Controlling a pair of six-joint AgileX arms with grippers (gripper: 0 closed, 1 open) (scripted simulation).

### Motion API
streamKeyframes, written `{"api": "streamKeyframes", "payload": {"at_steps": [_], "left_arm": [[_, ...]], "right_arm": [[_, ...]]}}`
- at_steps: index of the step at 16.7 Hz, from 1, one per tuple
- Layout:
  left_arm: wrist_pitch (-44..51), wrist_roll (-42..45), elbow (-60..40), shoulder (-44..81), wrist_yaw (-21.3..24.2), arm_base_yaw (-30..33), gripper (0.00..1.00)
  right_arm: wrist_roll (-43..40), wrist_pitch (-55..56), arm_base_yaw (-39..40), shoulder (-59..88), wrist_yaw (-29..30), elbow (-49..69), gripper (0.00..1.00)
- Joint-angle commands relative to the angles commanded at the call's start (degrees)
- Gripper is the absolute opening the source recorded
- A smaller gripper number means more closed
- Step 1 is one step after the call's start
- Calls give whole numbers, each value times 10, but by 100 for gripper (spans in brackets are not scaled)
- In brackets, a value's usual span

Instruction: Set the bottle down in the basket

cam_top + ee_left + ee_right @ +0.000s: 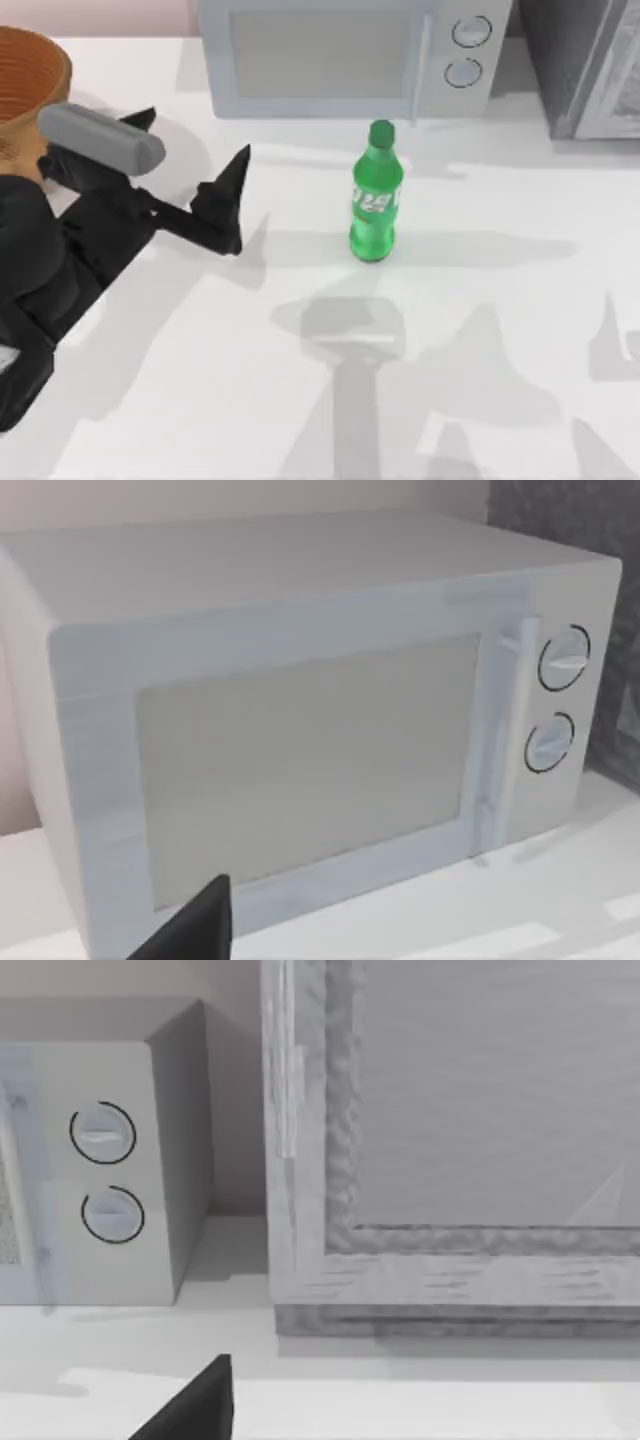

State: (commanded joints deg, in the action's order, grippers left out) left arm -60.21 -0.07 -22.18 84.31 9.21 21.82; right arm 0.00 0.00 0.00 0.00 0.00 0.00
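Note:
The green bottle stands upright on the white table, just right of centre and in front of the microwave. The woven basket sits at the far left back corner, partly hidden behind my left arm. My left gripper hovers low over the table between basket and bottle, about a hand's width left of the bottle, open with nothing in it. One of its dark fingertips shows in the left wrist view, facing the microwave. My right gripper shows as a dark tip in the right wrist view, facing the back right of the table.
A white microwave stands at the back centre, close behind the bottle. A grey cabinet stands at the back right. The table's front and right parts are bare, crossed by arm shadows.

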Motion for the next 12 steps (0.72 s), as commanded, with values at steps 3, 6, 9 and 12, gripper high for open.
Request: {"api": "streamKeyframes", "payload": {"at_steps": [3,6,9,12], "left_arm": [[-121,2,-44,181,18,44,100],[-226,5,-87,328,34,80,100],[-305,7,-122,426,45,105,100],[-344,8,-141,469,50,117,100]], "right_arm": [[0,0,0,0,0,0,100],[0,0,0,0,0,0,100],[0,0,0,0,0,0,100],[0,0,0,0,0,0,100]]}}
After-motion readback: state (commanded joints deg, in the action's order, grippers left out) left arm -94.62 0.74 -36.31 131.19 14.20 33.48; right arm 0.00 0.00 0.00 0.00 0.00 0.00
